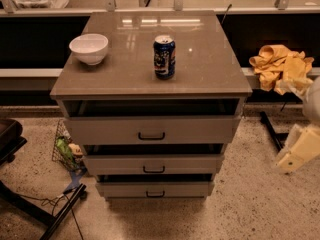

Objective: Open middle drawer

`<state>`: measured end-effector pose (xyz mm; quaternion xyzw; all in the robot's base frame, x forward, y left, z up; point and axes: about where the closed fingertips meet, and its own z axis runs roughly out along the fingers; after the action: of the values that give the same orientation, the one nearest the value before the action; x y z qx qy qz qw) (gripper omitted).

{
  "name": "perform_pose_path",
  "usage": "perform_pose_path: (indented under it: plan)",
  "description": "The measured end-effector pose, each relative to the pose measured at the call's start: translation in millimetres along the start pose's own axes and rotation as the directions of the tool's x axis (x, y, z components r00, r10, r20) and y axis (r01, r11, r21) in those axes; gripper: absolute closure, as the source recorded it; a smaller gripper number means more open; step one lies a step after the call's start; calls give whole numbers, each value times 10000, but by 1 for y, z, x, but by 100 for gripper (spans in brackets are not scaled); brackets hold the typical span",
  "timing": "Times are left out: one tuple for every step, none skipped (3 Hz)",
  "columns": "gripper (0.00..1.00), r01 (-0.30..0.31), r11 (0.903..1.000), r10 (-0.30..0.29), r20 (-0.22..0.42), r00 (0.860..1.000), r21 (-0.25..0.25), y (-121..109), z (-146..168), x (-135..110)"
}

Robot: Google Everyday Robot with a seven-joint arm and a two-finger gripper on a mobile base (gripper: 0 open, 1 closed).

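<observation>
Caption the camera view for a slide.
Cream gripper hangs right of the grey-beige cabinet, away from its wide, black-handled middle drawer.

You're looking at a speckled stone floor [260,204] around a grey-brown cabinet [125,79], whose glossy top shows light glare at its far edge. Behind it, a pale ledge [30,73] runs left to right across a dark wall. A black chair base [35,209] sits near left.

The single camera looks down from nearby onto the cabinet [200,69] front, the gripper [298,151] at the view's right edge.
</observation>
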<state>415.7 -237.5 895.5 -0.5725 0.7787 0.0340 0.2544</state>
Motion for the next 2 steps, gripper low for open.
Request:
perform_pose_path:
  plan:
    - [0,-650,9979,648,1523,9862,-32,29,59,41]
    - [0,-1045,9937,905,2595,9615,408,32,108,65]
